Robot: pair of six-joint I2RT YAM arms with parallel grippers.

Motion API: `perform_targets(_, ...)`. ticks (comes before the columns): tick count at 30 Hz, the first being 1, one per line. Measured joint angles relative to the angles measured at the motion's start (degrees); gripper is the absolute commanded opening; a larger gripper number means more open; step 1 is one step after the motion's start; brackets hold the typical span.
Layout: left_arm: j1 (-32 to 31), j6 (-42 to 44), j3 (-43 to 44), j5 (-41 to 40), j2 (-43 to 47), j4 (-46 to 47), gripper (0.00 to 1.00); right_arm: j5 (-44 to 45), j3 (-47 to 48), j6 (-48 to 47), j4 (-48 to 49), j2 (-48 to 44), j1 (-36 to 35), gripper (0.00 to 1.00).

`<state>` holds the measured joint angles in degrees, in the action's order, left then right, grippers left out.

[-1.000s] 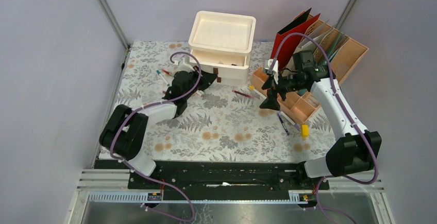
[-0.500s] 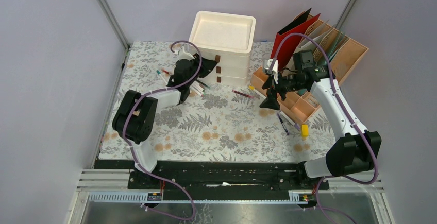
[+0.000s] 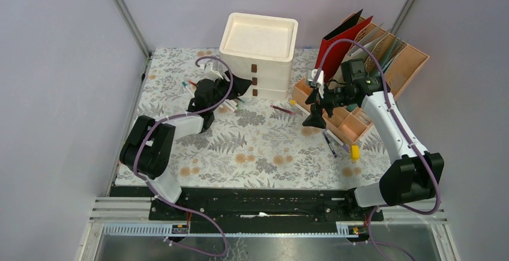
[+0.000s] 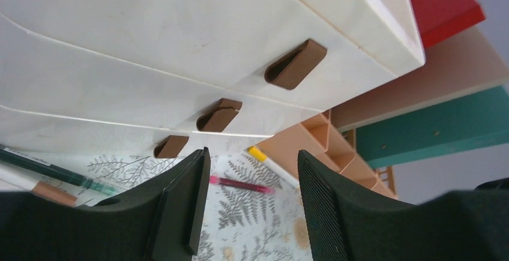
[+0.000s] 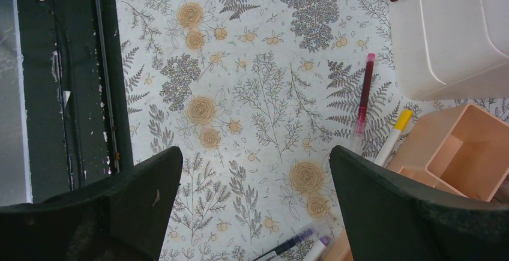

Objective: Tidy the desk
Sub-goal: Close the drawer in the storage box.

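Desk (image 3: 264,153), covered in a fern-and-flower cloth, fills the centre of the overhead view. Left gripper (image 3: 239,85), jaws parted and empty, sits just in front of the brown-handled drawers of a white drawer unit (image 3: 258,51) at its 1 o'clock. Right gripper (image 3: 313,117), jaws spread wide and empty, hovers above the cloth. A pink pen (image 3: 282,110) lies at its 9 o'clock and a peach organizer (image 3: 351,127) at its 3 o'clock.

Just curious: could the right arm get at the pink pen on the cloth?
Probably yes. The right arm hovers with open jaws near the pink pen; nothing covers it, though a yellow-capped marker lies close beside.
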<state>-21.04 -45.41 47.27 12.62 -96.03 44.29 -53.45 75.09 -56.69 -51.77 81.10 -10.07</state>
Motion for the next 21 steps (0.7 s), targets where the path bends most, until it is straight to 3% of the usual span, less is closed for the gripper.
perform_targets(10,-0.09,9.18,2.80,0.57,-3.13,-1.60,0.64,-0.02,-0.09,0.00,0.02,0.00,0.00,1.00)
perform_targets(21,-2.16,13.11,7.87,-3.96,-11.69,0.59,0.59,-0.02,-0.17,0.00,0.02,0.00,0.00,1.00)
